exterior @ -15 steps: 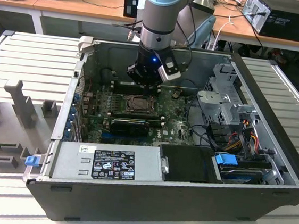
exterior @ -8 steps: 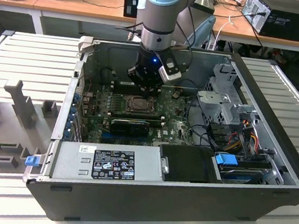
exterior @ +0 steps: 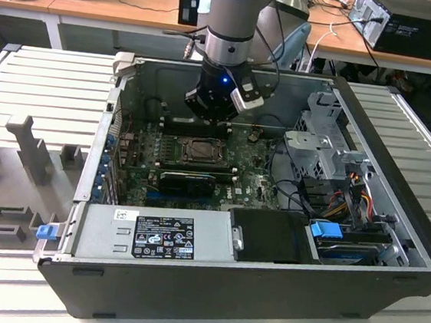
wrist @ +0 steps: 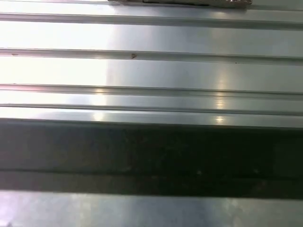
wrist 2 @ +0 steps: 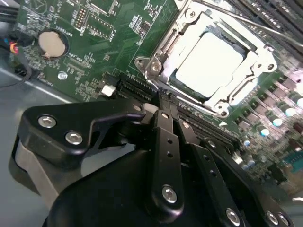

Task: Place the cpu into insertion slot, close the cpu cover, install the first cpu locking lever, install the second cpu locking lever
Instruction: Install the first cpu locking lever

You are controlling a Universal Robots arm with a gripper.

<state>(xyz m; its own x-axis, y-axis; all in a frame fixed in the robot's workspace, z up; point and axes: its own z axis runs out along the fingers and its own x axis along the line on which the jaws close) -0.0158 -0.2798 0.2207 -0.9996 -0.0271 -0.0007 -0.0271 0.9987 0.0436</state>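
Observation:
In the second wrist view the cpu [wrist 2: 207, 62] lies flat in the insertion slot [wrist 2: 166, 81] on the green motherboard [wrist 2: 94, 71], silvery top up. The cpu cover [wrist 2: 163, 47] is down around it, framing the chip through its square cut-out. A thin metal lever rod [wrist 2: 246, 21] runs along one side of the socket. My gripper [wrist 2: 163, 100] hangs just off the socket's edge, its black fingers [wrist 2: 166, 137] pressed together with nothing between them. In the exterior view the gripper [exterior: 209, 116] hovers just behind the socket [exterior: 199, 151], inside the open computer case.
A black expansion card [exterior: 188, 180] lies in front of the socket. A power supply [exterior: 154, 236] fills the near side, with drive cages and cables [exterior: 332, 154] at the exterior view's right. Case walls [exterior: 97, 149] ring the board. A coin battery [wrist 2: 51, 43] sits nearby.

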